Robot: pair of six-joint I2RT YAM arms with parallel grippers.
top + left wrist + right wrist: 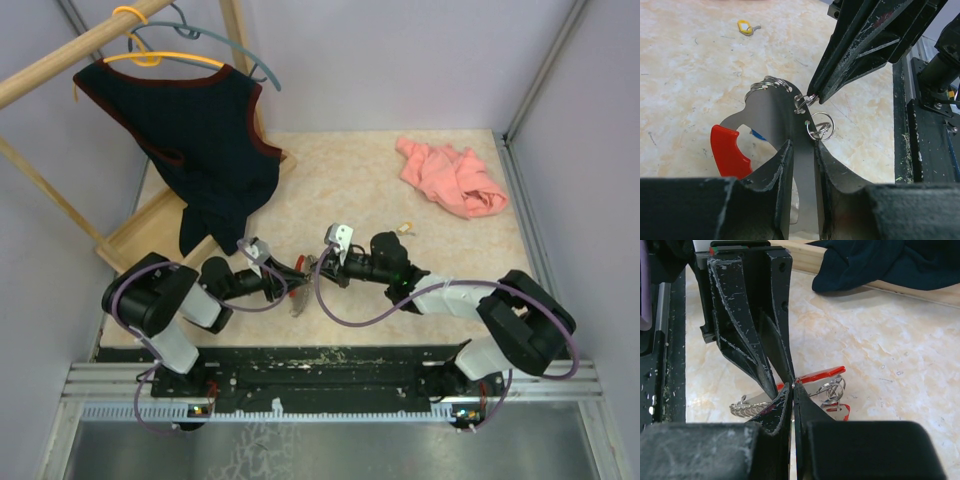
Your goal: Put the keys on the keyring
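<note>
The keyring shows in the left wrist view as a flat silvery plate with a red grip, stacked rings on top and a small split ring. My left gripper is part open around the plate's lower edge. In the right wrist view the keyring's ridged chain-like strip, red strip and red tag show. My right gripper is shut on a small ring at the plate's top. Both grippers meet at mid-table, left and right. A yellow-tagged key lies apart on the table.
A pink cloth lies at the back right. A dark vest hangs from a wooden rack whose base sits at the left; the vest's hem shows in the right wrist view. The black rail runs along the near edge.
</note>
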